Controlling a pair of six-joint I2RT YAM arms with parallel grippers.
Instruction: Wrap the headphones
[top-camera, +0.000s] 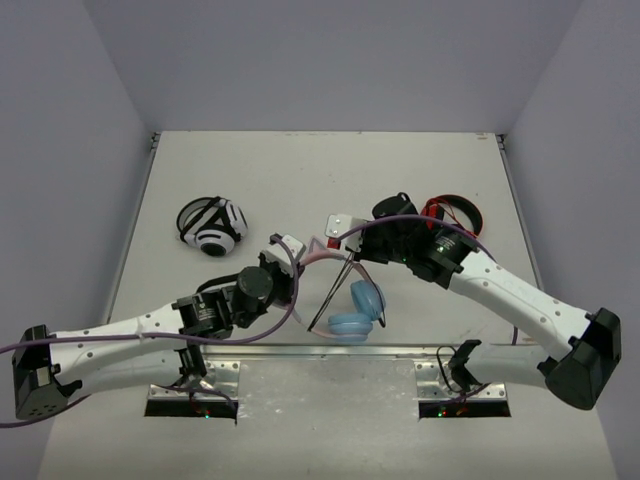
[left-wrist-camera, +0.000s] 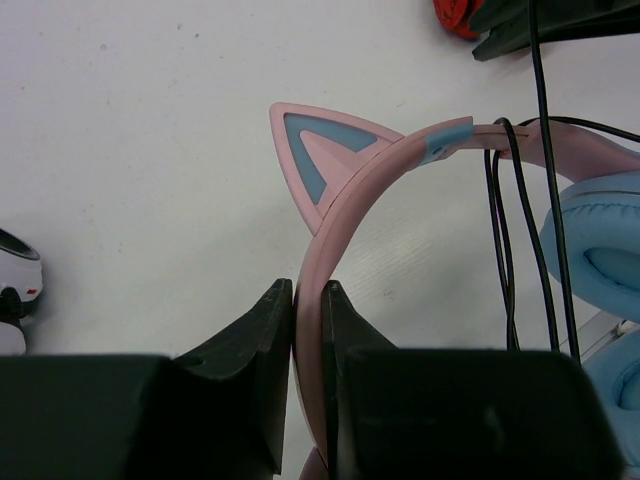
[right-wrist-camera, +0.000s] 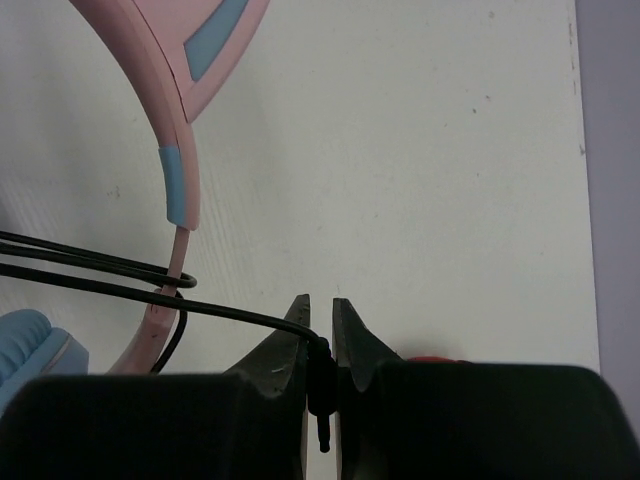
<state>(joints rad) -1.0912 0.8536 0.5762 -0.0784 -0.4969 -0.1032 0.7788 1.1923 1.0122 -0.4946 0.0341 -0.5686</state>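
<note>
The pink headphones (top-camera: 352, 308) sit mid-tabletop (top-camera: 300, 170) between my two arms. I have the left fingers (left-wrist-camera: 262, 340) pinching the band just below the cat ear (left-wrist-camera: 318, 165), to steady the frame, I judge. The right fingers (right-wrist-camera: 285, 350) are nipped on the plug end of the black cable (right-wrist-camera: 232, 314), drawn taut beside the band, which carries a few strands, ready for another turn.

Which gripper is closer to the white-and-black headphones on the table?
Left. In the top view, the left gripper is just right of the white-and-black headphones, clamping the pink headphones; the right gripper is farther right, pinching the cable plug.
</note>
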